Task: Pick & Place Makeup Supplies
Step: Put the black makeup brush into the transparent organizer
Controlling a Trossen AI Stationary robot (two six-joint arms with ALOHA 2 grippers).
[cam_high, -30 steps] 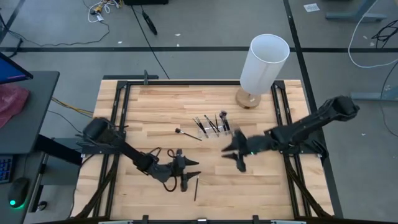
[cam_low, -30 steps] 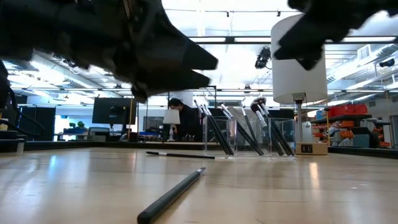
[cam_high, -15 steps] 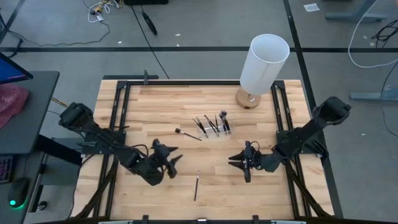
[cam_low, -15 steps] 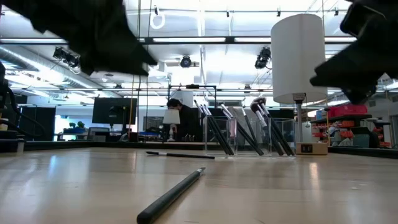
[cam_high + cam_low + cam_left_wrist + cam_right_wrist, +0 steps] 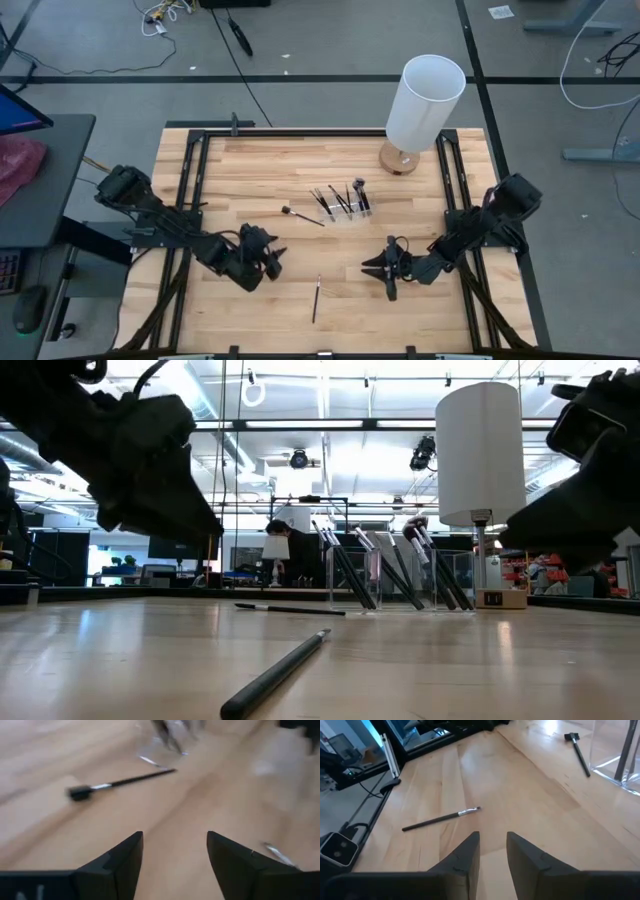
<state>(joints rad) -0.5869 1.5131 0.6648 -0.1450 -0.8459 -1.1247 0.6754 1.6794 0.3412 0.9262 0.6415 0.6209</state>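
Two makeup brushes lie loose on the counter (image 5: 240, 170): a slim brush (image 5: 315, 298) near the front edge, between the two arms, and a black-tipped brush (image 5: 301, 216) just beside the clear holder (image 5: 345, 208), where the remaining brushes (image 5: 340, 197) stand tilted. Left gripper (image 5: 270, 258) is low over the counter, left of the slim brush, fingers apart and empty. Right gripper (image 5: 378, 272) is to that brush's right, fingers slightly apart, empty. White lamp (image 5: 425, 105) stands at the far edge.
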